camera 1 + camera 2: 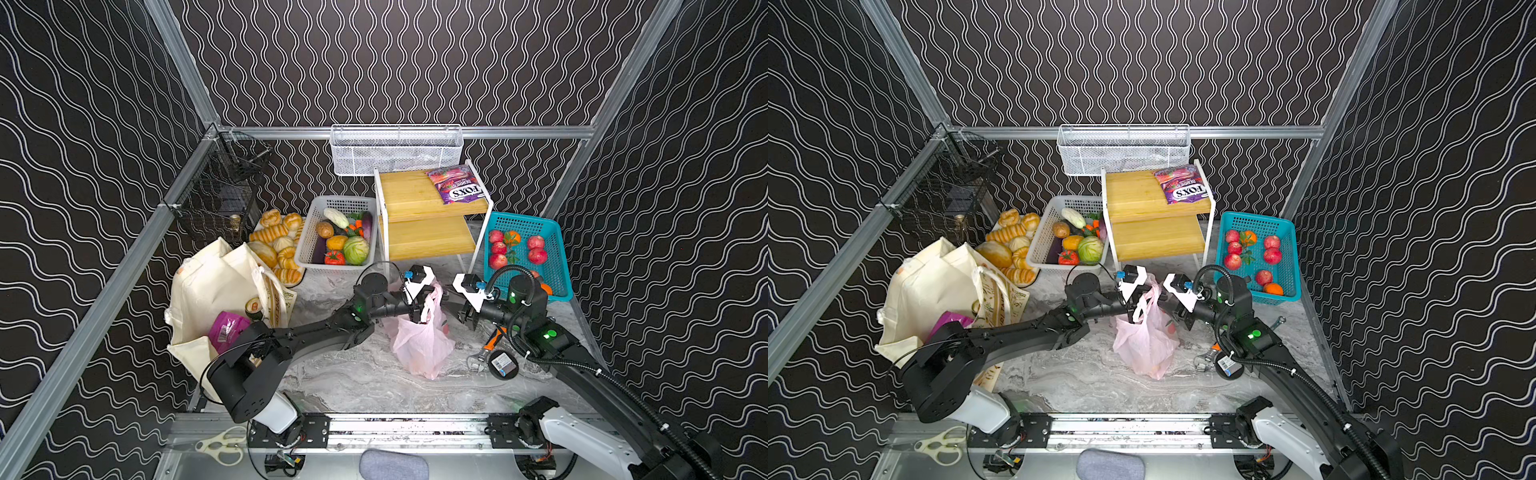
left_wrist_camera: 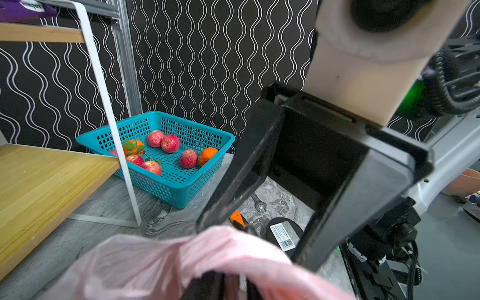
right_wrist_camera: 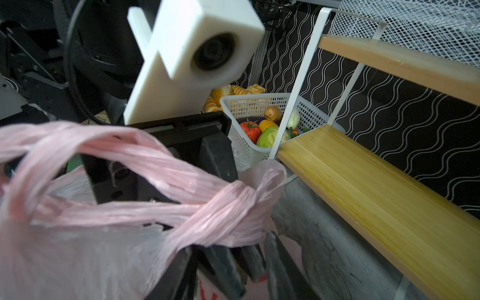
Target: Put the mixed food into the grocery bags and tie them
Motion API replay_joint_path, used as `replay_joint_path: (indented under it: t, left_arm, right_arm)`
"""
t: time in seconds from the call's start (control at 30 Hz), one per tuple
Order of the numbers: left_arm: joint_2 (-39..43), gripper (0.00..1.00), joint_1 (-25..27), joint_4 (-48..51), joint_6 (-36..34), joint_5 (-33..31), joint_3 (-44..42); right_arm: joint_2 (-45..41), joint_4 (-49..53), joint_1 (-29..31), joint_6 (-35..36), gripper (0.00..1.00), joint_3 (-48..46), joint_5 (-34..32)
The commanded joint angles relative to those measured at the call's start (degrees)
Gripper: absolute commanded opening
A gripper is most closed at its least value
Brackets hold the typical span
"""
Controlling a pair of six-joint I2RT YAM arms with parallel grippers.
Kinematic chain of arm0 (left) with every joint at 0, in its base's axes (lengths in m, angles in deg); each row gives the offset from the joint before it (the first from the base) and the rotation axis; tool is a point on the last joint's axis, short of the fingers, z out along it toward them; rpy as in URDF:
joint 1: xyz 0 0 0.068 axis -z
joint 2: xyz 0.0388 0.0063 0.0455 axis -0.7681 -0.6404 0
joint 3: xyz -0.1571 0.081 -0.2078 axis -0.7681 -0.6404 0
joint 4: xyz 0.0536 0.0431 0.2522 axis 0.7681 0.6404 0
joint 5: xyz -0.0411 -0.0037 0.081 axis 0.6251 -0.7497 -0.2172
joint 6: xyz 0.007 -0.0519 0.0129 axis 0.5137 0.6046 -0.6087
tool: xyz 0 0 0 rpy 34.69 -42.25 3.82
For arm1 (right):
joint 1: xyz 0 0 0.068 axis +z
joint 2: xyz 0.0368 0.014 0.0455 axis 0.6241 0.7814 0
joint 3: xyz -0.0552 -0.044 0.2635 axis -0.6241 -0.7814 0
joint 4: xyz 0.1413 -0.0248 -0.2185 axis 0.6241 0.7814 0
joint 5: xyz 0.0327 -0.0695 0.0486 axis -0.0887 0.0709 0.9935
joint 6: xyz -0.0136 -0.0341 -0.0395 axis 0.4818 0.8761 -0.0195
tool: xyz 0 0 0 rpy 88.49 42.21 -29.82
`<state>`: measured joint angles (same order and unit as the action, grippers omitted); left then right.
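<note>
Pink bag [image 1: 419, 345] stands mid-table [image 1: 353, 382] between both grippers, top pulled up. Its handles [image 3: 145, 153] are bunched into ropes and crossed into a loose knot [image 3: 233, 207], not cinched. Something reddish and something yellow show through the film low down, can't ID. Judgement: thin film, very light, soft, slippery, no shape of its own. The body will likely stretch or tear if yanked, so take the twisted handle strands close to the knot, one each side, and pull apart evenly. Left gripper [image 1: 417, 309] is at the bag top, jaws at a narrow gap, with a handle strand draped across it; pinched or only hooked, cannot tell. Right gripper [image 1: 463, 316] is just beside the bag top on the other side, jaws apart, handle strands draped across them, tips near the knot. Tote [image 1: 208, 286] sits well to the left, slumped open, not tied, with the magenta pouch [image 1: 226, 328] and can [image 1: 253, 307] inside. FOX'S bag [image 1: 457, 189] lies on the shelf [image 1: 407, 191] behind, not yet packed. Wrench [image 1: 494, 343] and a black labelled roll [image 1: 503, 363] lie by the right arm, not task items. Teal basket [image 1: 523, 224] with apples is far right, white basket [image 1: 306, 245] with veg behind left. Risk: the knot slips loose if a strand drops.
</note>
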<state>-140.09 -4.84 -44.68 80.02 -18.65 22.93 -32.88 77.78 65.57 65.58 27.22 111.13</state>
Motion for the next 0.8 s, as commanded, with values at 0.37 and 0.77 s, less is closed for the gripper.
replay_joint_path:
  t: [0.37,0.77]
  left_arm:
    - [0.73,0.3,-0.52,2.23,-1.78,1.9,0.51]
    - [1.06,0.41,-0.74,2.96,-2.33,3.0,0.53]
  right_arm:
    - [-0.28,4.19,0.02,0.18,0.52,1.37,-0.97]
    - [-2.39,7.24,0.03,1.77,0.56,-0.08,-3.38]
